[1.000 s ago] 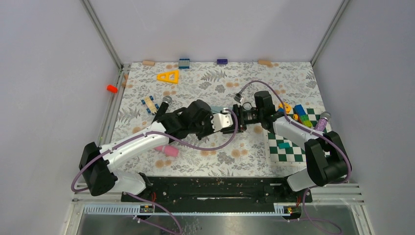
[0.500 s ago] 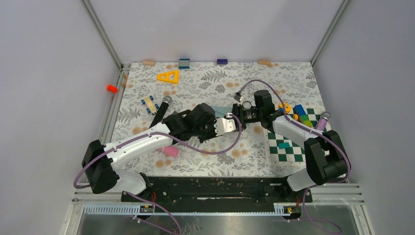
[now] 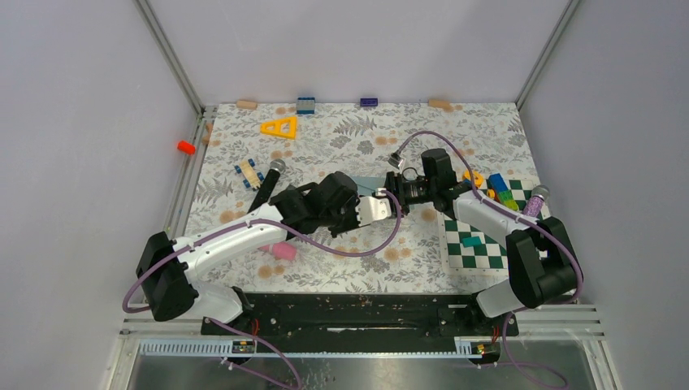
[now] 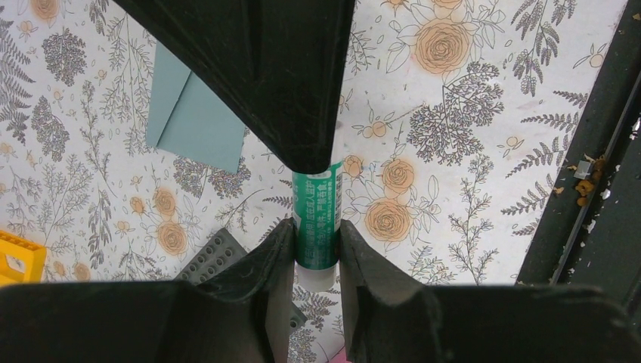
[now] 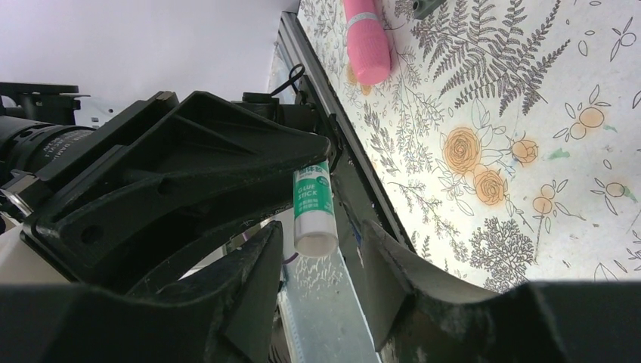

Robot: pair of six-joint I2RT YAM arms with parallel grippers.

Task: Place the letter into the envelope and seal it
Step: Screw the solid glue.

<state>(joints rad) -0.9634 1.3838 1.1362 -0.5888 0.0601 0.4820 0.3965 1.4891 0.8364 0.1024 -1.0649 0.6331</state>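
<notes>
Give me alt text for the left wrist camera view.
The left hand grips a green glue stick above the floral table, with the dark right hand covering its far end. A teal-grey envelope corner lies upper left.

Left gripper [image 4: 316, 231], right gripper [image 5: 321, 231] crowding centre, seemingly covering most of envelope [image 4: 195, 113]; glue stick [image 4: 317, 200] bridging them; surface [image 3: 422, 262] near bases lying open.

The bench [image 3: 341, 138] is white, printed with grey ferns and orange roses. The envelope [image 4: 193, 113] is muted teal-grey. The glue stick [image 4: 317, 215] is green with white lettering (its end plain white). The left claw [image 4: 316, 231] and the right claw [image 5: 321, 242] are black. The checkered mat [image 3: 479, 252] is green and white, and the triangle [image 3: 279, 127] is yellow.
</notes>
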